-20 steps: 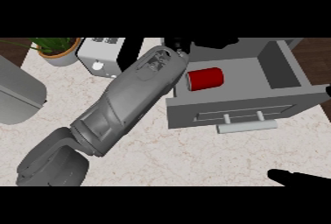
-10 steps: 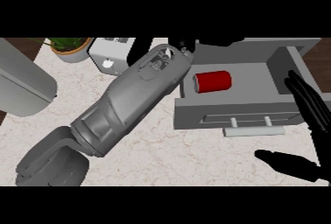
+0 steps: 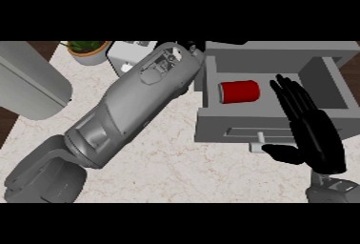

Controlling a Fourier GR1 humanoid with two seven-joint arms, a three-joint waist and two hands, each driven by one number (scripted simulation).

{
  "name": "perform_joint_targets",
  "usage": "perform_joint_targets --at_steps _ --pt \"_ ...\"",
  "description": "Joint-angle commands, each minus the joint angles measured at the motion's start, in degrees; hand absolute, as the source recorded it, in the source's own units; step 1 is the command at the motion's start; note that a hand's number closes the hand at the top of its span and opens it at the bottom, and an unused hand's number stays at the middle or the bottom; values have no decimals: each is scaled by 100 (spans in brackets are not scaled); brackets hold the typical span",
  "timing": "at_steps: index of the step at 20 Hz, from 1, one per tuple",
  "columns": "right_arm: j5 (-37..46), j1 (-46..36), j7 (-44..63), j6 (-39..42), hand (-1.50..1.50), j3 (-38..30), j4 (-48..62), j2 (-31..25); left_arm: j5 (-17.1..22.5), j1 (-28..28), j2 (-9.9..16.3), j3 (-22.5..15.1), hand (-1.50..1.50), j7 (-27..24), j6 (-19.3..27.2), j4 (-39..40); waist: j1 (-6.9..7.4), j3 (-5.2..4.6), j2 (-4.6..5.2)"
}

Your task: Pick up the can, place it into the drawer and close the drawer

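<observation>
A red can (image 3: 239, 91) lies on its side inside the open grey drawer (image 3: 232, 127), toward its left half. My right hand (image 3: 314, 135) stands open over the drawer's right front corner, straight fingers pointing away from me and the thumb close to the drawer's handle (image 3: 259, 139). It is just right of the can and apart from it. My left forearm (image 3: 134, 107) crosses the counter from lower left to the drawer's back left corner. Only a dark sliver of the left hand (image 3: 195, 46) shows there.
A potted plant (image 3: 88, 50) and a white appliance (image 3: 130, 55) stand at the back, left of the drawer. A large grey rounded body (image 3: 28, 81) fills the left edge. The marble counter (image 3: 190, 171) stretches in front of the drawer.
My right hand has risen from the lower right edge to the drawer's right front corner, beside the handle. The can stays in the drawer. The left arm holds its place.
</observation>
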Motion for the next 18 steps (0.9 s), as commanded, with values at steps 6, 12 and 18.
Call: perform_joint_targets --at_steps 6,12,18 --pt "604 -628 -284 -1299 -150 -80 1994 527 -368 364 877 -169 -150 1027 -35 -1230 147 0 -47" --pt "710 -1390 -519 -1805 -150 -523 3339 446 -489 909 1246 -200 -150 1147 -51 -1928 210 2 -15" --pt "1213 -1793 -492 -2441 -150 -624 4335 512 -509 1115 1859 -199 -150 1597 -266 -2568 306 3 -10"
